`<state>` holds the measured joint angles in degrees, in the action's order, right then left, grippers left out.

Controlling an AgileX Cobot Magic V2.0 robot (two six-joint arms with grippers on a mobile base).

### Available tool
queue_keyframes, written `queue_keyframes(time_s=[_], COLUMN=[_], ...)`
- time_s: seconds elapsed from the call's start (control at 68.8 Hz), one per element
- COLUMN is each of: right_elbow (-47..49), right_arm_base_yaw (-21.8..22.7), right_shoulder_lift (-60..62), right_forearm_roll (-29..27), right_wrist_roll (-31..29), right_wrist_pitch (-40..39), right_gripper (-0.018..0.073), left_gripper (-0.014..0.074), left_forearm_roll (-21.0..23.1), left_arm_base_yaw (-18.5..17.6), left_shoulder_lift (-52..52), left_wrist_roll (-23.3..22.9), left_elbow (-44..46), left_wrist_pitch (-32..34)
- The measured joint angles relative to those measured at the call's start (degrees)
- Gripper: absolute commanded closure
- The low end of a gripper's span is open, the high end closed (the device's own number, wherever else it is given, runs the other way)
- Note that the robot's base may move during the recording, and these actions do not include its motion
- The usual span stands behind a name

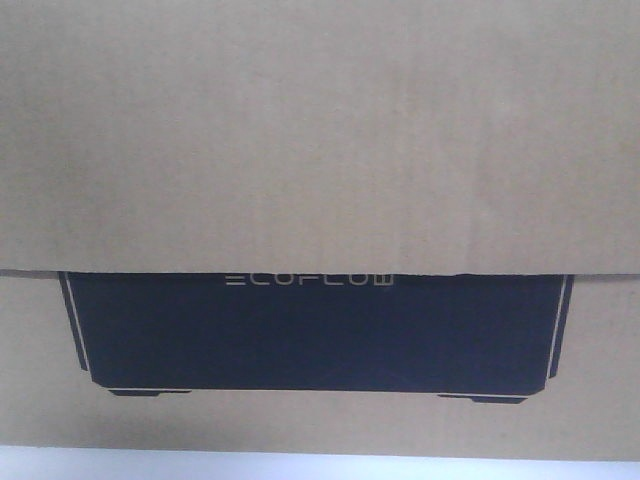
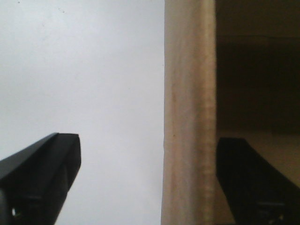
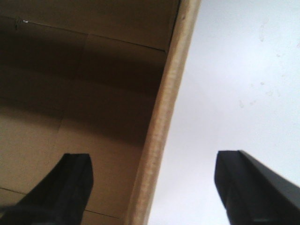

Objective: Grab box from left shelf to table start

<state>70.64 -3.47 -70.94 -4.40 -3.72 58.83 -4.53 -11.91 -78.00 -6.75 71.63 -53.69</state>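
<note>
The front-facing view is lit evenly and rather dimly, and a soft haze is laid over the whole frame. The cardboard of the box (image 1: 320, 130) is rendered flat and slightly grainy, while the pale lettering is kept just legible. A bright, bluish strip of bench (image 1: 320, 468) is seen along the bottom edge. In the left wrist view, the bench is washed out to near white on the left half, and deep shadow is held inside the box at the upper right. In the right wrist view, the box interior at the upper left is darkened, and the cardboard edge is blurred. Both pincer fingers are shown as soft, unfocused black shapes.
</note>
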Motion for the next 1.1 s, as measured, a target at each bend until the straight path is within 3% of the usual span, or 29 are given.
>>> queue_keyframes(time_s=[0.174,0.334,0.465,0.552,0.697,1.104], right_elbow=[2.9,3.6,3.7,3.0,-2.5,-30.8], right_arm_base_yaw=[0.0,0.0,0.0,0.0,0.0,0.0], right_shoulder_lift=[3.6,9.2,14.3,17.7,24.6,49.1], right_forearm_roll=[0.5,0.6,0.9,1.0,1.5,2.2], right_wrist_roll=[1.2,1.6,1.8,1.8,1.9,1.9], right_wrist_pitch=[0.0,0.4,2.5,2.9,2.4,-9.3], right_gripper=[0.0009,0.0195,0.0412,0.0507,0.0498,0.0499], left_gripper=[0.0120,0.0190,0.0330,0.0458,0.0708,0.0696], left_forearm_roll=[0.1,0.7,0.7,0.7,0.7,0.5], left_arm_base_yaw=[0.0,0.0,0.0,0.0,0.0,0.0], left_shoulder_lift=[2.9,9.7,16.5,21.1,28.9,51.5], left_wrist_roll=[0.0,0.0,0.0,0.0,0.0,0.0], left_elbow=[3.4,4.2,3.1,0.9,-5.7,-31.6], left_wrist_pitch=[-4.5,-5.8,-5.7,-4.9,-1.8,9.6])
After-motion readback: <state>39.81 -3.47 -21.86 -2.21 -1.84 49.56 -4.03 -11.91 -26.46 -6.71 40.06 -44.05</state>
